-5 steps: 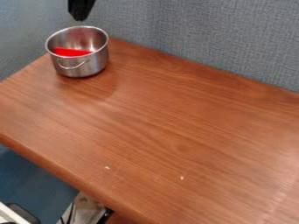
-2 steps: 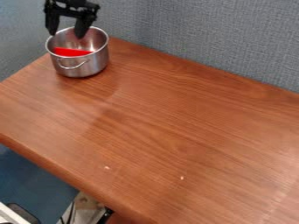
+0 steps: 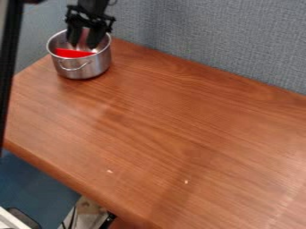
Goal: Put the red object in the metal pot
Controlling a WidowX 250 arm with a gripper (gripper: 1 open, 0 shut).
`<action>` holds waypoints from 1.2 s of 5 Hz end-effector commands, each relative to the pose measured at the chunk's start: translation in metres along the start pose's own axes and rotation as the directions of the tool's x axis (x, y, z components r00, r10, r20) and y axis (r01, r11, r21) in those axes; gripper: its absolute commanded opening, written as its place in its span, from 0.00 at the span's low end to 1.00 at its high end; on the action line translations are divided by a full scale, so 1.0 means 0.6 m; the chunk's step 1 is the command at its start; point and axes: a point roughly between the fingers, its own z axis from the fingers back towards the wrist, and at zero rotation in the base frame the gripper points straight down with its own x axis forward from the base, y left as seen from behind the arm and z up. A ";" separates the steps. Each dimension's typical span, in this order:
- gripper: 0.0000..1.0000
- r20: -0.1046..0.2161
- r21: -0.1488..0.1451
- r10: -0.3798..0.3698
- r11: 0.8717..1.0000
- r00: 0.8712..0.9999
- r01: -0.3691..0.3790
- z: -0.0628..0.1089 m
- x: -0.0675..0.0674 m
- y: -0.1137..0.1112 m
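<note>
Reaching into the pot (image 3: 80, 59) at the counter's (image 3: 167, 125) far left, our gripper (image 3: 86, 38) stands part-open over the red object (image 3: 74, 54) lying inside, holding nothing we can see; it looks light, flat, best pinched by its edges.

A wooden table (image 3: 180, 125) with a glossy reddish-brown top and visible grain fills most of the view, its rounded front edge running diagonally. Behind it stands a grey-blue textured wall (image 3: 227, 36). Below the table's edge shows a blue floor (image 3: 30, 192), with some indistinct light clutter (image 3: 86, 215) at the bottom.
</note>
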 end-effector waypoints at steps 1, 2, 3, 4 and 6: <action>0.00 0.002 -0.056 0.053 0.997 0.999 -0.053 0.072 -0.001 0.029; 0.00 -0.037 -0.072 0.059 0.996 0.998 -0.062 0.109 -0.014 0.050; 0.00 -0.057 -0.084 0.092 0.992 0.994 -0.096 0.106 -0.018 0.054; 0.00 -0.078 -0.092 0.122 0.987 0.989 -0.129 0.102 -0.021 0.058; 0.00 -0.159 -0.055 0.151 0.985 0.976 -0.161 0.109 -0.067 0.068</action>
